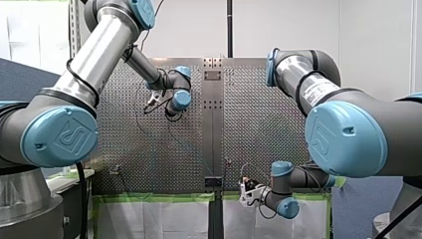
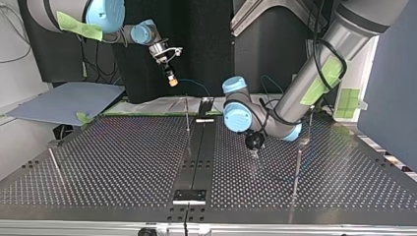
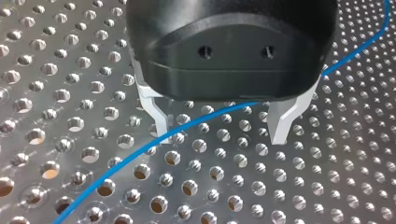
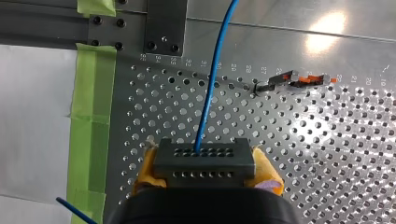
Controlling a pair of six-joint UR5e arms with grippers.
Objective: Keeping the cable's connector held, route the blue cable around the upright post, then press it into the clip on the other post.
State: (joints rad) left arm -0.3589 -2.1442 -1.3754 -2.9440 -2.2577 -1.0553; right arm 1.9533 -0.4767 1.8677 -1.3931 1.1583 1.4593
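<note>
Left gripper [image 3: 220,139] hovers over the perforated table [image 3: 70,93], jaws apart, straddling the blue cable [image 3: 116,163]; right gripper [image 4: 205,175], at the table's near edge in the front view, clamps the connector [image 4: 204,157]. The clip [image 4: 303,79] stands ahead of the connector, clear of the cable

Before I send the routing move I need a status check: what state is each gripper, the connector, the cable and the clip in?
connector: clamped between yellow pads.
right gripper: shut on the connector.
blue cable: held up off the table.
left gripper: open, fingers either side of the blue cable.
clip: empty, blue cable not in it.
</note>
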